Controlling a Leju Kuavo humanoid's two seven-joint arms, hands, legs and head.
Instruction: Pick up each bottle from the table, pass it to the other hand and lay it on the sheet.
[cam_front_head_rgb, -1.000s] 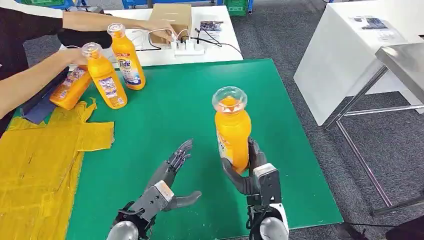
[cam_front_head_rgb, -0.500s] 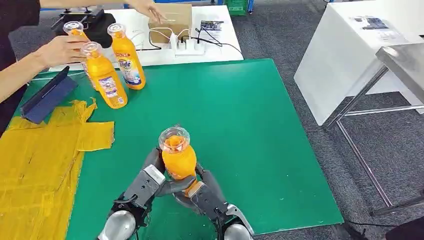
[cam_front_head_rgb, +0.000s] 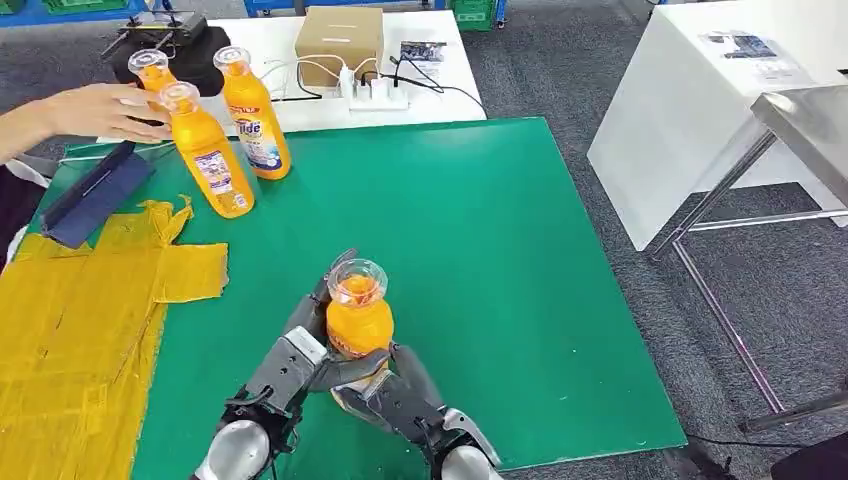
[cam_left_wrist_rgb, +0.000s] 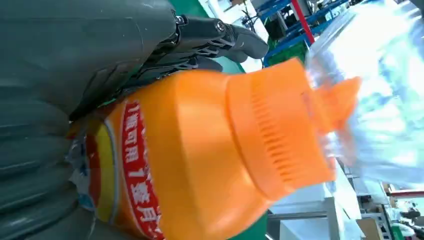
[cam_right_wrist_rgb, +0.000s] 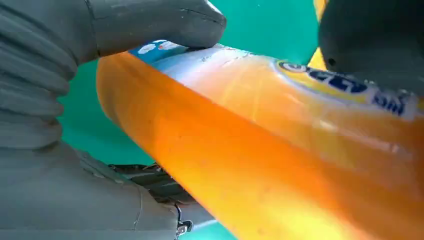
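Observation:
An orange bottle (cam_front_head_rgb: 358, 322) with a clear cap stands upright over the green mat's (cam_front_head_rgb: 480, 220) near middle, held between both hands. My left hand (cam_front_head_rgb: 298, 352) holds its fingers open at the back of the bottle (cam_left_wrist_rgb: 200, 160), and the left hand's (cam_left_wrist_rgb: 75, 50) dark fingers lie along its shoulder. My right hand (cam_front_head_rgb: 398, 392) grips the lower body from below; its (cam_right_wrist_rgb: 50, 75) thumb presses on the labelled side of the bottle (cam_right_wrist_rgb: 275, 150). Three more orange bottles (cam_front_head_rgb: 210, 150) (cam_front_head_rgb: 255, 115) (cam_front_head_rgb: 150, 70) stand at the back left. The yellow sheet (cam_front_head_rgb: 80, 300) lies to the left.
A person's hand (cam_front_head_rgb: 90, 110) reaches in by the standing bottles. A dark blue flat case (cam_front_head_rgb: 90, 195) lies at the sheet's far end. Behind the mat, a white table holds a cardboard box (cam_front_head_rgb: 340, 35) and a power strip (cam_front_head_rgb: 375, 95). A metal table (cam_front_head_rgb: 810, 120) stands at right.
My right hand carried the bottle leftward and down into my left hand, which stayed open. The person stood a third bottle up at the back and drew their arms back.

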